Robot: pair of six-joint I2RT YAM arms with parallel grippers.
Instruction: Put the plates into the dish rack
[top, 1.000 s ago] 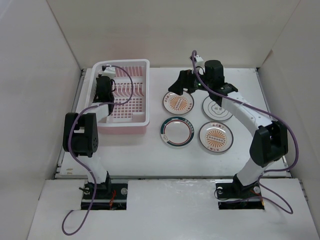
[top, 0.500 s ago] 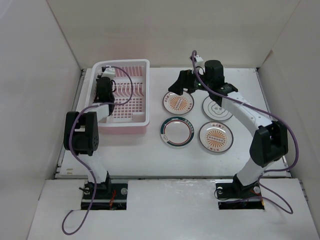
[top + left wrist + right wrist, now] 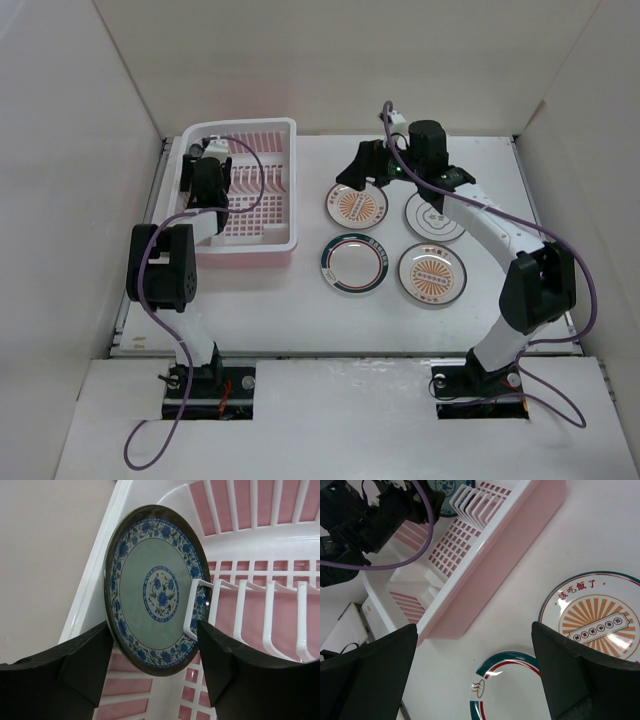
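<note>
Four plates [image 3: 357,205] [image 3: 434,216] [image 3: 354,263] [image 3: 431,272] on table [image 3: 300,310], teal plate [image 3: 155,587] in dish rack [image 3: 262,255], left gripper [image 3: 151,625] wide, right gripper [image 3: 474,627] wide

A robot lab cell. White panels [image 3: 70,200] wall in a white table [image 3: 300,320]; two cabled arms [image 3: 163,265] bolt to its edge.

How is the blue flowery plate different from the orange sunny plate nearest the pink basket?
The blue flowery plate stands on edge inside the pink basket; the orange sunny plate lies flat on the table. The blue one shows flowers on green; the orange one shows rays and writing on white. Both are round.
</note>
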